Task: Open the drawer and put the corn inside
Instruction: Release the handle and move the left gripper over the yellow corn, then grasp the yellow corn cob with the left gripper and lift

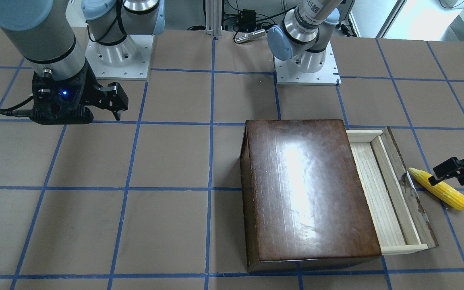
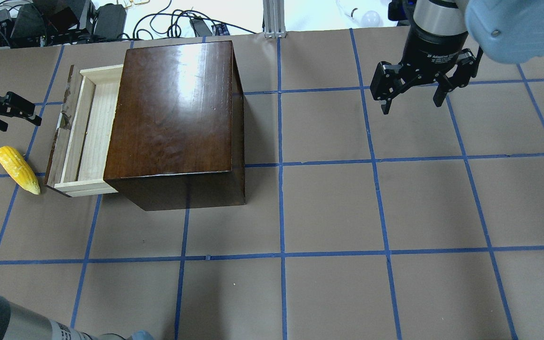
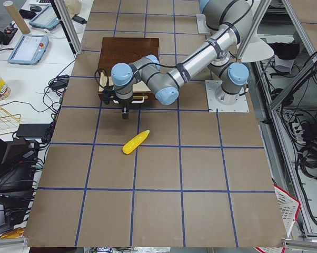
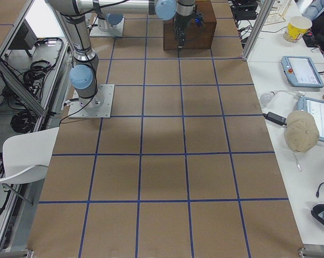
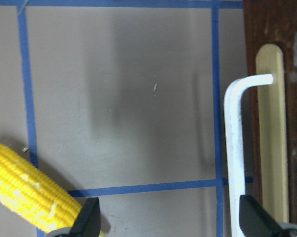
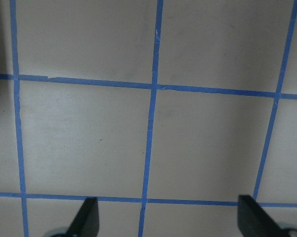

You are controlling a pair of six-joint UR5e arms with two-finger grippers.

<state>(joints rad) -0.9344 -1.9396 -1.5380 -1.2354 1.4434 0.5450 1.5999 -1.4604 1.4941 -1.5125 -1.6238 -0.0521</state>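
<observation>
The dark-brown box (image 2: 173, 108) stands on the table with its drawer (image 2: 85, 127) pulled out toward the robot's left, the pale wood tray showing and holding nothing. The drawer's front panel with its white handle (image 5: 235, 148) shows in the left wrist view. The yellow corn (image 2: 17, 169) lies on the table just beyond the drawer front, also seen in the front-facing view (image 1: 441, 188). My left gripper (image 2: 22, 125) is open and holds nothing, hovering above the table between the drawer front and the corn (image 5: 30, 185). My right gripper (image 2: 411, 108) is open and holds nothing, far off on the right side.
The table is brown paper with a blue tape grid (image 2: 281, 165). Both arm bases (image 1: 306, 64) stand at the robot's edge. Cables and gear (image 2: 64, 19) lie beyond the far edge behind the box.
</observation>
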